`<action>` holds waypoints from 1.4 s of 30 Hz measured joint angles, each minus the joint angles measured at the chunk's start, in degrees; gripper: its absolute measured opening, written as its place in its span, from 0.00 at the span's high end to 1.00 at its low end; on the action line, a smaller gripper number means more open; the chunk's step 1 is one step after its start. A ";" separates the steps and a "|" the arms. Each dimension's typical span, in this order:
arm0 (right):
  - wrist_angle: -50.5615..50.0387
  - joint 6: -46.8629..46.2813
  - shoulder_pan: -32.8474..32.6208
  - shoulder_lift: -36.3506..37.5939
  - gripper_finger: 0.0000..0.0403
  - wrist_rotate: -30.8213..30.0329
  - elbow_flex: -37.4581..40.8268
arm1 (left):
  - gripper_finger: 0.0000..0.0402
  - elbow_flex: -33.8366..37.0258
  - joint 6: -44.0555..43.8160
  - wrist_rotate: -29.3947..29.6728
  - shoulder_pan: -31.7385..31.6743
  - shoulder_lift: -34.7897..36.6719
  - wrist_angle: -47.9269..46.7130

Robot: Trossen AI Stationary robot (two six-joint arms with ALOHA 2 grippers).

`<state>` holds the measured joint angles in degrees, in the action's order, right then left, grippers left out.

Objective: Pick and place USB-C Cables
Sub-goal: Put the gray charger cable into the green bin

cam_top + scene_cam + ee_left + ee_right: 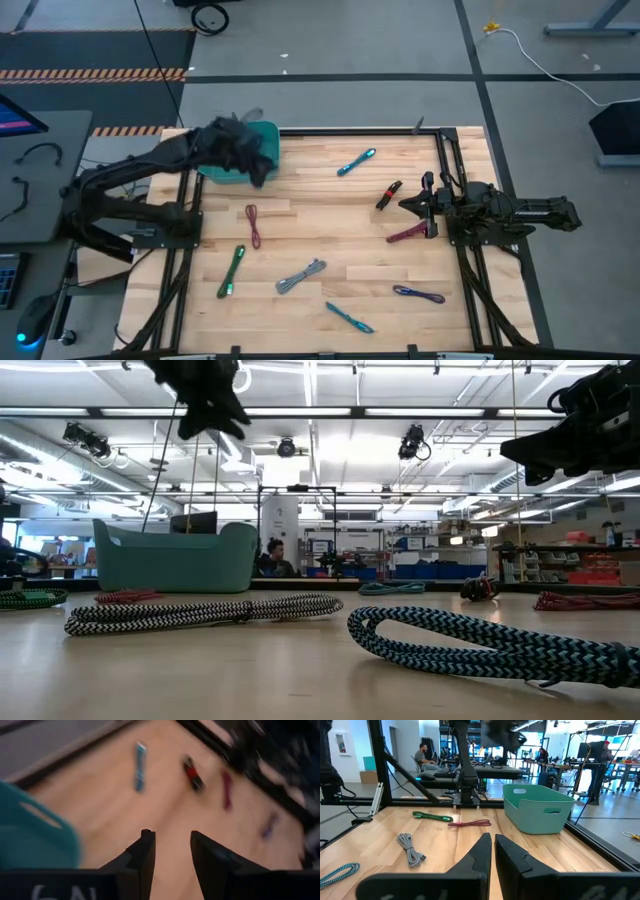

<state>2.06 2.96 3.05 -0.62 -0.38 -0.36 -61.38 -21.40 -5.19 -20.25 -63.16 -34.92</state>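
Several short USB-C cable bundles lie flat on the wooden table: teal, black-red, maroon, a dark red one, green, grey, a second teal and purple. My left gripper is open and empty, raised above the right rim of the teal bin. My right gripper is shut and empty. It hovers at the table's right side, between the black-red and maroon cables.
The teal bin stands at the table's far left corner. A black frame runs around the table edges. People sit at desks in the room beyond. Bare wood shows in the table's middle between the cables.
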 joint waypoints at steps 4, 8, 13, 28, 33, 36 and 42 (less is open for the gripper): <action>-0.02 0.02 0.01 0.00 0.93 0.00 -0.02 | 0.71 -0.09 -1.21 3.69 12.71 -0.76 -2.03; -0.02 0.02 0.00 0.00 0.93 0.00 0.00 | 0.71 -0.08 -6.72 6.87 24.68 -3.20 -4.03; 0.89 0.00 0.01 -0.19 0.93 -0.02 0.00 | 0.71 -0.04 -21.08 4.41 36.26 -8.73 -0.87; 2.65 0.00 0.00 -0.81 0.93 0.00 -0.02 | 0.60 -0.04 -21.80 15.61 42.84 -32.88 12.60; 2.45 0.00 0.00 -0.87 0.93 -0.01 -0.02 | 0.54 -0.02 -18.13 15.47 44.49 -38.31 19.04; 2.85 0.02 0.02 -0.87 0.93 -0.02 -0.02 | 0.52 -0.02 -18.55 15.50 45.37 -40.81 18.96; 3.03 0.02 0.00 -0.87 0.93 0.01 -0.02 | 0.56 -0.07 -25.07 18.04 45.96 -45.20 19.47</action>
<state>5.10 2.98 3.06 -1.50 -0.37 -0.38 -61.45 -46.47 12.85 25.71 -108.36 -15.45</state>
